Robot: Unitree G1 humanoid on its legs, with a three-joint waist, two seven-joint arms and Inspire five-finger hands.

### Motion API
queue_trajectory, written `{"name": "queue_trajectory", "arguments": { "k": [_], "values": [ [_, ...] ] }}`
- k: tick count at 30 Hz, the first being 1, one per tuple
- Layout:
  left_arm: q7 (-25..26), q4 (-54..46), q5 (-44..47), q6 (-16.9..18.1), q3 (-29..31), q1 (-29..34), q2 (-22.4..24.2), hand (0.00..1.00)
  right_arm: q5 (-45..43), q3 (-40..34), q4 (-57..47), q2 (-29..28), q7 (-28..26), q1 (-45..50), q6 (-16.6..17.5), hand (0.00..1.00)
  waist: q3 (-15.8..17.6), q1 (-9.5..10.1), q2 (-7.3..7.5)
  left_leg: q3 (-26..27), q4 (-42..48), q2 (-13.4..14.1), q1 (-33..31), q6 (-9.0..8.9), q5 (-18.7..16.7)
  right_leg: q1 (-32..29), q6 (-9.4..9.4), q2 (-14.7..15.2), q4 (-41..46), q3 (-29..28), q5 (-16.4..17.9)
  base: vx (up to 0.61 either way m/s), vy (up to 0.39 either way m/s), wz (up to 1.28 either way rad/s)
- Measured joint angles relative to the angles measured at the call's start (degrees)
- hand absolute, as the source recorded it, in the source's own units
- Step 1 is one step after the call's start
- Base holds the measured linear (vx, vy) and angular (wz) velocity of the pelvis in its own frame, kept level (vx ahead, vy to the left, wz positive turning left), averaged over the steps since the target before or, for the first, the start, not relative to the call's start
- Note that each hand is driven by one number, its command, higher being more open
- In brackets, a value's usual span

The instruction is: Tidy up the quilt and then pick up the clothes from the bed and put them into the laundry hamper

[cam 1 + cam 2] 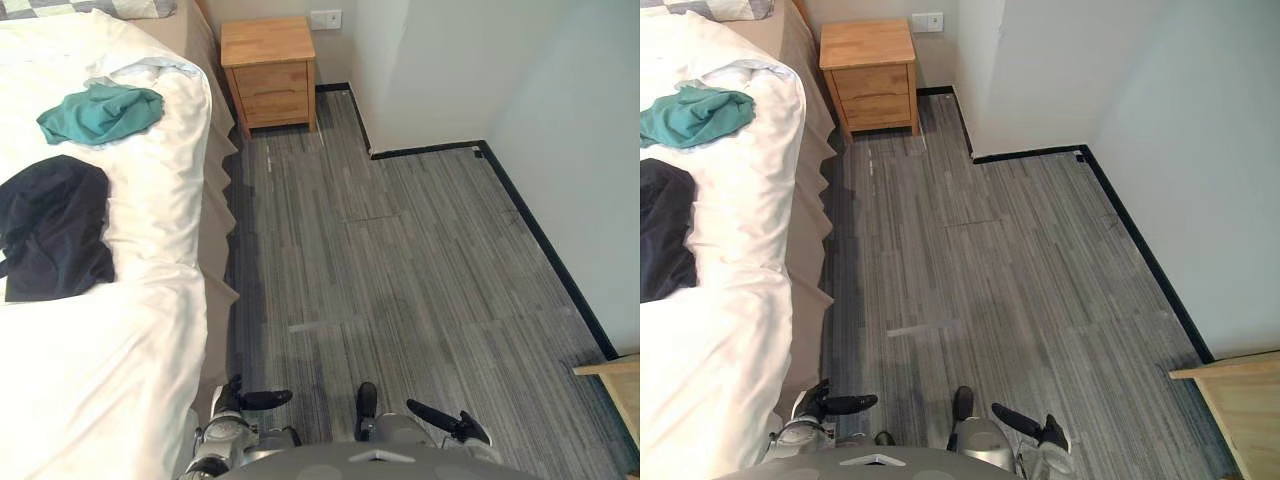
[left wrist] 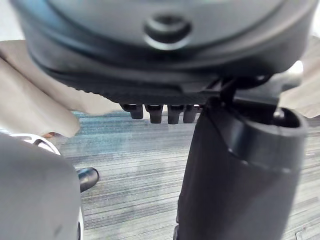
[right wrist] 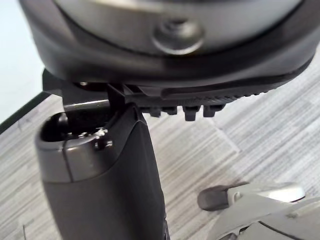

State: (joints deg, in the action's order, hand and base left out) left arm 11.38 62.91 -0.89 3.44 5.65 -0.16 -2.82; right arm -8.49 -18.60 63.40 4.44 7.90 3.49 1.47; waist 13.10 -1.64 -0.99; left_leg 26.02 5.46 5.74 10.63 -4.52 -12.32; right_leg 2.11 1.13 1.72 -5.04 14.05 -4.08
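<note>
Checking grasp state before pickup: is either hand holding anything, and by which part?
Nothing held. Left hand and right hand hang open over the floor; teal garment and black garment lie on the quilt.

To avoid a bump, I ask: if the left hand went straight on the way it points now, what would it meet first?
Probably the grey floor: the left hand hangs low, its open fingers pointing down, and nothing lies between them and it. How far off, I cannot tell.

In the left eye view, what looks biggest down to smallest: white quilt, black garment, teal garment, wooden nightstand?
Largest first: white quilt, black garment, wooden nightstand, teal garment. The nightstand stands farther off, so its rank is unsure.
</note>
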Motion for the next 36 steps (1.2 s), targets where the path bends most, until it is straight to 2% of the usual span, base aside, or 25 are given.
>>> {"name": "queue_trajectory", "arguments": {
  "k": [2,3,5,6,9,11,12,14,15,18,19,21,22,23,24,25,26,27,28,29,30,32,33,34,36],
  "values": [
    [0.23,-0.85,0.39,-0.01,3.45,0.39,0.53,1.0,0.05,-0.01,0.56,-0.22,0.04,0.03,-0.09,1.0,0.44,0.49,-0.3,0.64,11.89,4.17,-3.45,-3.1,-3.82,1.47,-1.06,-0.86,0.02,1.92,1.11,-0.01,-0.053,-0.18],
    [0.34,-2.19,0.8,-0.05,5.08,0.35,0.51,1.0,0.17,0.25,0.97,-0.29,0.05,0.16,-0.09,1.0,0.66,1.17,0.46,-0.63,23.47,7.09,-7.85,-3.1,-3.72,2.37,-1.31,-1.02,0.02,1.89,1.5,0.03,-0.107,-0.16],
    [0.48,-4.04,0.94,0.14,6.57,0.33,0.94,1.0,0.18,0.84,0.86,0.0,0.25,0.06,0.0,1.0,1.2,1.82,0.22,-3.59,39.22,10.96,-14.63,-1.27,-0.56,4.51,-1.51,-1.56,0.03,2.24,2.64,0.08,-0.104,-0.07],
    [0.47,-4.15,0.95,0.62,6.51,0.29,1.26,1.0,0.21,1.05,0.61,0.25,0.49,-0.01,0.03,1.0,1.45,1.99,0.01,-4.55,42.56,11.0,-17.38,-0.72,-1.31,5.43,-1.47,-1.29,0.04,1.46,3.2,0.19,-0.061,-0.16],
    [0.51,-4.8,1.41,1.05,6.5,-0.01,1.76,1.0,0.27,-0.41,1.05,1.09,1.12,-2.21,-0.02,1.0,1.63,3.1,-0.21,-5.51,32.76,5.31,-21.19,0.06,-3.78,5.17,-0.74,1.82,0.1,-0.27,3.76,0.19,0.004,-0.28],
    [0.49,-4.89,2.45,1.48,6.44,0.05,1.83,1.0,0.36,-0.83,1.02,0.91,1.09,-2.95,-0.01,1.0,1.66,3.31,-0.17,-5.47,21.0,1.72,-22.37,1.33,-1.35,5.51,0.71,3.38,0.08,-0.47,4.74,0.22,0.052,-0.12],
    [0.47,-4.92,2.88,1.34,6.62,0.08,1.89,1.0,0.6,-1.29,0.96,0.38,1.07,-3.18,-0.01,1.0,1.64,3.75,-0.26,-5.57,7.86,-0.45,-22.42,2.33,4.84,6.4,2.07,3.95,0.07,-0.37,6.11,0.26,0.078,-0.03],
    [0.44,-5.07,2.94,1.37,6.73,0.09,1.82,1.0,1.06,-1.42,0.89,-0.16,1.08,-2.89,-0.01,1.0,1.04,5.19,0.23,-5.95,4.41,-1.68,-21.91,3.44,11.47,6.72,3.48,4.74,0.3,-0.61,7.35,0.4,0.116,-0.03],
    [0.31,-5.19,2.91,1.4,6.79,-0.07,1.63,1.0,1.2,-1.42,0.95,-0.5,1.07,-2.62,0.0,1.0,0.5,5.52,0.42,-5.81,4.28,-2.62,-21.99,6.48,13.37,6.71,4.47,5.57,0.4,-0.26,8.12,0.43,0.113,0.08],
    [0.23,-5.96,3.05,1.07,9.53,-0.77,0.25,1.0,1.33,-2.23,0.79,-2.7,0.68,-3.13,0.12,1.0,1.08,6.47,4.18,-4.63,7.96,-4.52,-21.54,8.3,9.39,8.22,6.9,8.29,0.46,0.11,6.93,0.43,0.077,0.01],
    [0.22,-5.69,3.05,0.62,9.93,-0.77,-0.15,1.0,1.33,-2.28,0.83,-2.95,0.44,-3.14,0.12,1.0,1.12,6.51,4.46,-4.37,8.41,-4.57,-20.54,8.34,8.26,8.79,7.19,8.53,1.31,-0.05,6.75,0.31,0.051,-0.1],
    [0.23,-4.33,2.97,-0.12,9.73,-0.29,-1.11,1.0,1.33,-2.3,0.83,-3.04,-0.07,-3.13,0.14,1.0,0.89,6.68,3.86,-3.92,8.62,-3.73,-16.88,8.02,4.71,6.41,8.68,8.66,12.23,-0.43,8.64,0.33,0.085,-0.29],
    [0.35,-3.76,2.98,-0.23,8.79,0.24,-1.47,1.0,1.33,-2.48,0.87,-2.82,-0.06,-3.03,0.14,1.0,0.65,6.24,3.37,-3.89,8.03,-3.37,-14.66,7.76,2.85,2.43,10.26,9.59,23.5,-0.6,9.71,0.41,0.145,-0.24],
    [0.43,-3.66,2.97,-0.38,8.12,0.47,-1.93,1.0,0.97,-2.92,0.6,-2.86,-0.1,-2.86,0.08,1.0,0.6,6.08,3.35,-3.96,7.69,-3.39,-13.48,7.43,1.7,-0.14,10.52,10.57,30.56,-0.9,9.83,0.33,0.131,-0.14],
    [0.47,-3.13,2.76,-1.1,6.61,0.93,-3.03,1.0,0.84,-3.55,-0.22,-2.77,-0.09,-2.45,-0.01,1.0,0.68,5.91,3.96,-3.99,6.48,-4.45,-10.02,6.8,-0.07,-5.66,11.8,13.17,45.11,-1.83,8.89,0.33,0.113,0.11],
    [0.49,-2.5,2.72,-1.48,5.65,1.37,-3.79,1.0,1.04,-3.52,-0.5,-2.5,-0.04,-1.62,0.06,1.0,0.53,5.18,4.28,-4.75,5.53,-5.3,-7.57,6.85,-0.57,-7.98,11.42,14.78,53.04,-1.47,9.12,0.39,0.063,0.43],
    [0.64,-2.45,2.7,-1.5,5.12,2.11,-4.08,1.0,1.08,-3.45,-0.53,-2.16,-0.01,-0.91,0.05,1.0,0.41,4.07,4.45,-6.47,4.59,-5.63,-4.19,7.25,-1.47,-9.68,8.85,15.75,59.74,0.47,10.65,0.45,0.016,0.61],
    [0.76,-2.47,2.71,-1.49,5.04,2.14,-4.08,1.0,1.05,-3.43,-0.54,-2.09,0.0,-0.75,0.06,1.0,0.43,3.76,4.31,-7.31,4.09,-5.59,-2.79,7.14,-1.87,-10.61,7.5,15.89,61.37,1.75,11.88,0.57,-0.02,0.73],
    [1.05,-2.42,2.71,-1.47,4.59,2.16,-4.08,1.0,0.64,-3.39,-0.57,-2.3,0.22,-0.93,0.14,1.0,0.67,3.1,3.84,-8.55,3.18,-5.0,-0.48,7.08,-2.11,-12.9,4.07,15.61,61.74,4.88,14.56,0.57,-0.079,0.7],
    [1.29,-2.4,2.71,-1.47,4.09,1.9,-3.88,1.0,0.0,-3.29,-1.41,-2.12,0.36,-1.73,0.4,1.0,1.2,2.01,2.94,-10.02,1.95,-3.73,1.05,7.01,-2.21,-15.78,1.0,14.24,58.23,7.95,16.55,0.46,-0.104,0.75],
    [1.44,-2.41,2.71,-1.47,3.58,1.44,-3.62,1.0,0.01,-3.13,-2.02,-1.69,0.42,-2.57,0.55,1.0,1.8,1.34,1.97,-11.1,1.3,-2.38,1.94,6.97,-2.2,-17.8,-0.42,12.51,53.55,9.9,17.38,0.45,-0.153,0.72],
    [1.9,-2.48,2.72,-1.48,2.6,-0.24,-2.82,1.0,0.02,-2.11,-3.38,-0.92,1.13,-2.78,0.77,1.0,2.73,1.15,0.38,-12.63,1.23,0.0,2.8,6.01,-2.17,-21.71,0.26,9.01,38.72,11.1,15.91,0.46,-0.221,0.63],
    [2.17,-2.77,2.7,-1.32,1.37,-1.11,-2.37,1.0,0.0,-1.36,-3.61,-0.49,1.4,-2.99,0.96,1.0,3.01,0.89,-0.12,-13.63,0.98,1.04,3.72,4.32,-2.4,-23.3,1.34,7.68,26.03,10.29,11.3,0.49,-0.295,0.78],
    [2.19,-2.77,2.56,-1.02,0.87,-1.57,-2.07,1.0,-0.8,-1.01,-3.61,-0.5,1.42,-3.08,1.21,1.0,2.84,0.45,0.31,-14.2,0.06,1.24,5.2,1.46,-2.68,-24.64,2.74,7.52,14.83,8.33,6.17,0.52,-0.334,0.79],
    [2.18,-2.62,2.54,-0.92,0.88,-1.4,-1.85,1.0,-1.41,-0.85,-3.62,-0.99,1.11,-3.24,1.53,1.0,2.59,-0.16,1.6,-14.94,-0.57,1.43,8.68,-2.1,-4.27,-25.6,2.65,7.86,9.52,4.41,3.66,0.57,-0.388,0.59]
  ]
}}
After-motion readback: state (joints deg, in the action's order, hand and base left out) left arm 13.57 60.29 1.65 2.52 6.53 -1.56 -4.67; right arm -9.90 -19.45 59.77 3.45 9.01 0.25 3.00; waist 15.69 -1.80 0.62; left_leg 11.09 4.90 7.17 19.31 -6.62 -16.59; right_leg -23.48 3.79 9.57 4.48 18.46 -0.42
